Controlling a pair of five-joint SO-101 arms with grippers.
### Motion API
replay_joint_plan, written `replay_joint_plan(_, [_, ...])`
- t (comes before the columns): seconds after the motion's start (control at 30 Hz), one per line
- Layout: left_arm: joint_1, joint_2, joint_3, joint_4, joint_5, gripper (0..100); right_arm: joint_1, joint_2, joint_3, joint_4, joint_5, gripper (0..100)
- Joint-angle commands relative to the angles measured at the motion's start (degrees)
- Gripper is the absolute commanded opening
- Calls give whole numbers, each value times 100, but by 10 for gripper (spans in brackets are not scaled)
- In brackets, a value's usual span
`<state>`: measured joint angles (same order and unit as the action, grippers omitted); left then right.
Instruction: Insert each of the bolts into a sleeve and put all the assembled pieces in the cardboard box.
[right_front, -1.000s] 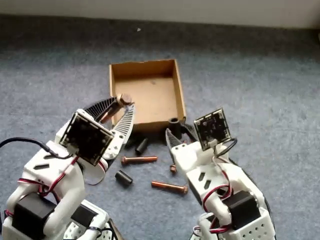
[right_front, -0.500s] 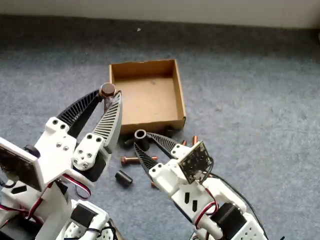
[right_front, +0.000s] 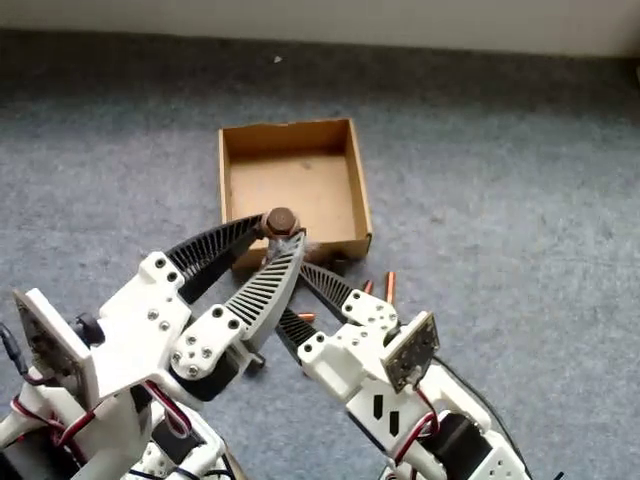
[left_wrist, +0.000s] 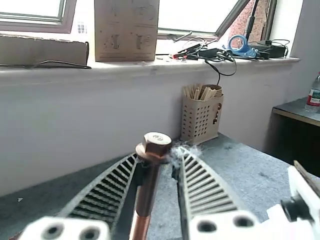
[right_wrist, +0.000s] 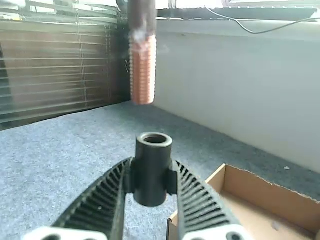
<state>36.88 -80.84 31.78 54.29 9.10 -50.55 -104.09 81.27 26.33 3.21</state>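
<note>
The left gripper (left_wrist: 157, 156) clamps a copper bolt (left_wrist: 148, 187) between its ribbed black fingers (left_wrist: 200, 184). The shaft runs along the gap between them, and the hex head stands just past the fingertips. Beyond the bolt, grey carpet (left_wrist: 245, 165) reaches a white wall (left_wrist: 75, 115). A beige holder (left_wrist: 201, 116) of wooden sticks stands behind the bolt against that wall. Farther behind the bolt, a sill (left_wrist: 50, 70) carries a carton (left_wrist: 126, 30) and cables (left_wrist: 205, 50).
</note>
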Motion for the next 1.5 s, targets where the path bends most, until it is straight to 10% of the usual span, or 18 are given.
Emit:
replay_joint_plan(0.0, [84, 31, -198, -176, -9, 8, -57, -92, -119, -251, -35, 5])
replay_joint_plan(1.47, [75, -22, 171, -167, -281, 8, 110, -92, -541, -637, -26, 5])
